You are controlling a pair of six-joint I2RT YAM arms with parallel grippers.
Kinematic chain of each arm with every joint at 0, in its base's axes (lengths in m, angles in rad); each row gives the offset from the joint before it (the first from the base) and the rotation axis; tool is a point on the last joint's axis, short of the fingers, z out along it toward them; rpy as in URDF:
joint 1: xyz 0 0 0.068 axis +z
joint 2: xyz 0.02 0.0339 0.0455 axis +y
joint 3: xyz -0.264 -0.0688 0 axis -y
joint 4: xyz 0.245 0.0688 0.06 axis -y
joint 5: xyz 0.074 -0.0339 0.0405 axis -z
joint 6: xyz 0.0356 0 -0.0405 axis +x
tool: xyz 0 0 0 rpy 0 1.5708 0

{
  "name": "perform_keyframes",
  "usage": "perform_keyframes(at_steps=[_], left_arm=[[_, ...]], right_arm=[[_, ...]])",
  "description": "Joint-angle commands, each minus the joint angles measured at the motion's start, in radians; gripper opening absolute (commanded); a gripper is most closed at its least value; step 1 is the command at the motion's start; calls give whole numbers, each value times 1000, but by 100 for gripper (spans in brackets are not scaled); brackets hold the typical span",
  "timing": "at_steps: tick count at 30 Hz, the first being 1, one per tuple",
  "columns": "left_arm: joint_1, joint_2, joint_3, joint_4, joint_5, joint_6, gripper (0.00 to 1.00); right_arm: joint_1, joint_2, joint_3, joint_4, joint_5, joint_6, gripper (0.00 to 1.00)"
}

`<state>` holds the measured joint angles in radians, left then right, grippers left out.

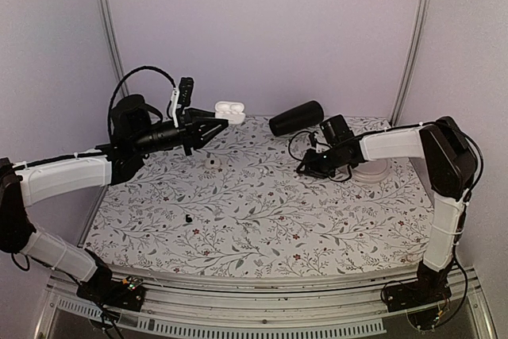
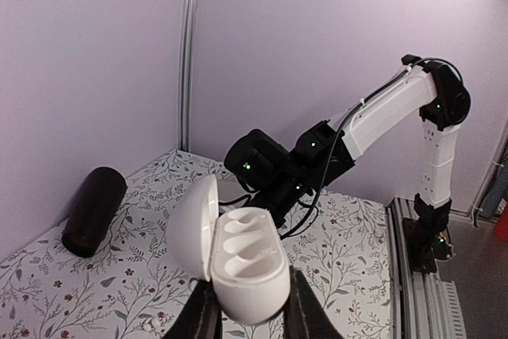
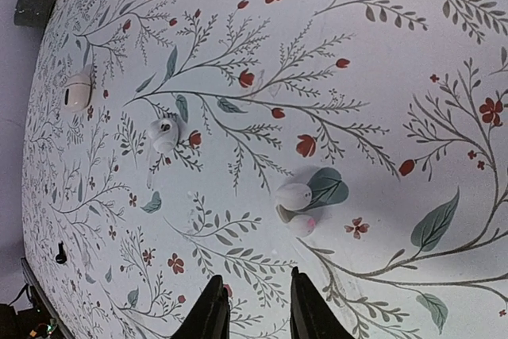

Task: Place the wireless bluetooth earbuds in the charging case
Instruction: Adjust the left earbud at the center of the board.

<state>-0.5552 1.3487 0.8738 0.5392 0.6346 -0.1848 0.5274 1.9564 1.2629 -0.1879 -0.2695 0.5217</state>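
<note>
Beneath both claws spreads a desk [image 1: 262, 220] covered in a pale cloth printed with grey-green sprigs and small red flowers. Plain lilac walls [image 1: 262, 29] close it in on three sides, with a metal post [image 1: 107, 21] at each back corner.

The left claw [image 2: 252, 317] is raised well above the desk and pinches the lower end of the charging case [image 2: 238, 256]. The lid stands hinged open to that claw's left, and both sockets show empty. Ahead of it and to its left, a black cylinder [image 2: 94, 210] lies on its side by the wall.

The right claw [image 3: 252, 307] hangs low over the cloth, its fingers parted with nothing between them. The earbuds [image 3: 295, 198] lie on the cloth ahead of it. The nearer one is just ahead and slightly to the claw's right, touched by a small pinkish-white piece that is hard to make out. The farther one [image 3: 163, 134] lies ahead to the claw's left, apart from the first. Beyond it rests a white round lump [image 3: 78, 89] with a dark slot. A tiny black bit [image 3: 60, 256] lies far to the claw's left, near the desk's edge.

From overhead the earbuds are too small to pick out. A pale round dish [image 1: 371, 172] behind the right claw is half hidden by the arm. Only the ends of the fingers show in the wrist views.
</note>
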Motion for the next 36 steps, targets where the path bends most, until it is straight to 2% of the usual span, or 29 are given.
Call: perform_keyframes(at_steps=[1, 10, 14, 24, 36], left_arm=[[12, -4, -4, 7, 9, 1, 0], [12, -1, 2, 3, 8, -2, 0], [12, -2, 5, -4, 7, -2, 0], [12, 12, 18, -7, 11, -4, 0], [12, -3, 16, -27, 0, 7, 0]], right_arm=[[0, 38, 11, 2, 59, 25, 27], [40, 91, 133, -75, 128, -51, 20], [40, 106, 133, -82, 120, -32, 13], [70, 127, 97, -12, -21, 14, 11], [17, 149, 63, 3, -66, 26, 10]])
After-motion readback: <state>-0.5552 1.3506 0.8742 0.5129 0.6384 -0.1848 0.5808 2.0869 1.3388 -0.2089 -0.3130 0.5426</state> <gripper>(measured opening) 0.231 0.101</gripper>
